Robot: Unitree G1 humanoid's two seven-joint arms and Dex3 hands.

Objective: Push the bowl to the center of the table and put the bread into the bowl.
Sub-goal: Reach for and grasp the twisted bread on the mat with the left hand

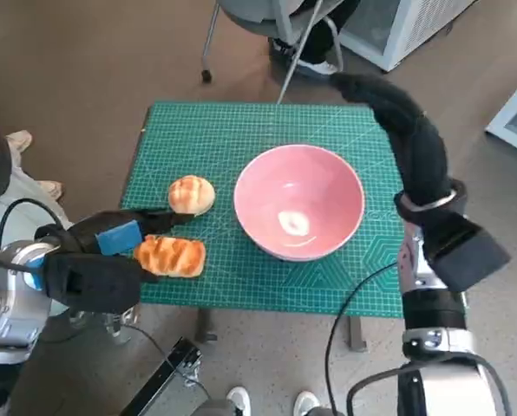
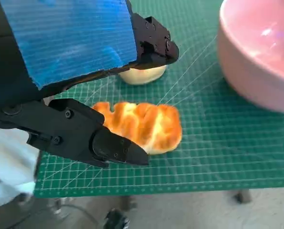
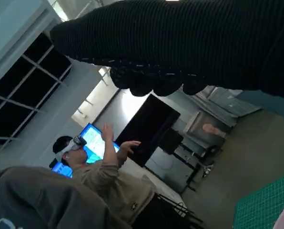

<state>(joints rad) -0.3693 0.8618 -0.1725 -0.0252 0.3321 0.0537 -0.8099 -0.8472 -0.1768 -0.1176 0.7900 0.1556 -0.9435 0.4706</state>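
Right wrist view alone shows a person (image 3: 99, 176) gesturing.

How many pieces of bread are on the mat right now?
2. A round bun lies left of the pink bowl; a braided loaf sits nearer the mat's front edge, between the left robot hand's fingers. None appears hidden.

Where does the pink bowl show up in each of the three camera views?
Head view: pink bowl right of centre on the green mat.
Left wrist view: its side fills the upper right.
Right wrist view: only a pale sliver at the bottom right corner, probably its rim.
Shared landmark: the green mat.
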